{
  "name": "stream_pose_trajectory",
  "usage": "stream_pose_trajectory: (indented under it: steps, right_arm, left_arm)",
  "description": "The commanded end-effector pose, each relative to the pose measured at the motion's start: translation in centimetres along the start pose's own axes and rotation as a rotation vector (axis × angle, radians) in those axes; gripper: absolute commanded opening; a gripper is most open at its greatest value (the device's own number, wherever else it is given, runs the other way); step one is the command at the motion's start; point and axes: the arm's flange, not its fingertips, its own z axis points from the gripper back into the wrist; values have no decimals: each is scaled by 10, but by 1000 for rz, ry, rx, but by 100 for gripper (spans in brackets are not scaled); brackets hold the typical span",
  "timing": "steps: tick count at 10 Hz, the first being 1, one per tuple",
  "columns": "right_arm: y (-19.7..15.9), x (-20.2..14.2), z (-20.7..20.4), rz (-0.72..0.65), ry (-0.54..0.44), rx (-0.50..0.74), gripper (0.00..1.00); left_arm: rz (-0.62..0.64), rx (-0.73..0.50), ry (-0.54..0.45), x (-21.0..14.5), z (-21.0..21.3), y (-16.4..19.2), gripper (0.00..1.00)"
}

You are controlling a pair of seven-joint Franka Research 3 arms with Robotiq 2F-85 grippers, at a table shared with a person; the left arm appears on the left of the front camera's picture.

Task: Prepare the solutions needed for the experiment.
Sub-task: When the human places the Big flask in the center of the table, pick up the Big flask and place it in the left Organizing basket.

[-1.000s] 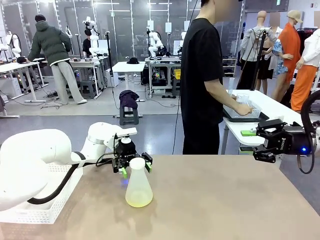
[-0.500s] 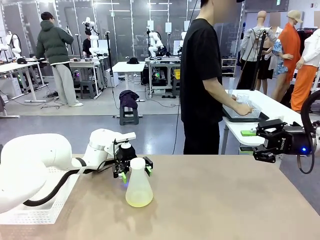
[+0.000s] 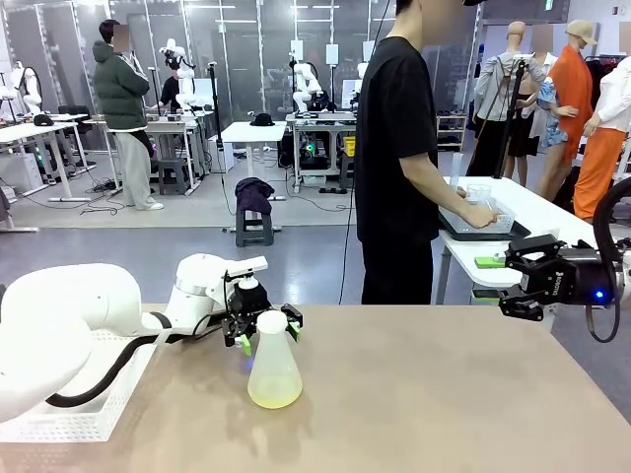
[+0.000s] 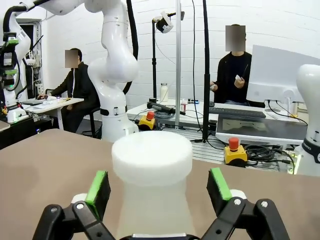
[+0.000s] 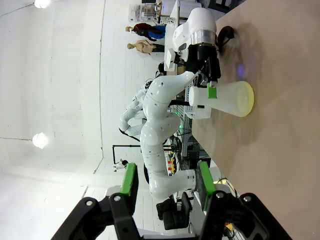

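Left tool spread, unclenched, pads flanking the translucent white conical plastic flask's neck; we'd centre, clamp gently, keeping the pale yellow-green liquid level.

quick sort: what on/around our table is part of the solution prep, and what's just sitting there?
In play:
- flask, neck between the open left gripper fingers
- solutions, shallow yellow-green layer in the flask

Lying about:
- white basket at the table's left edge
- right gripper, empty, off to the side

Front cam across table, wrist cams near, flask shared, maybe
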Motion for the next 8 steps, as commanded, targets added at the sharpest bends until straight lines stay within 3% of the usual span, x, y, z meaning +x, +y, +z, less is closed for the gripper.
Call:
stream_pose_trajectory:
  steps: [1,2,3,4,5,6,7,8]
  right_arm:
    - [1,1,0,3,-3,15,60]
    - [1,1,0,3,-3,15,60]
    - [1,1,0,3,-3,15,60]
    - [1,1,0,3,-3,15,60]
    - [1,1,0,3,-3,15,60]
    - [1,1,0,3,-3,15,60]
    - [1,1,0,3,-3,15,60]
    - [1,1,0,3,-3,15,60]
  left_arm:
    - [47,-24,-65,-13,32,21,95]
    - [65,-44,-69,-13,31,21,81]
    - [75,-53,-74,-13,29,22,76]
    - [78,-51,-75,-14,29,23,62]
    - [80,-50,-71,-13,29,24,58]
    - [82,-51,-71,-13,29,24,43]
    - [85,-55,-72,-13,28,25,39]
    - [89,-58,-73,-14,28,26,24]
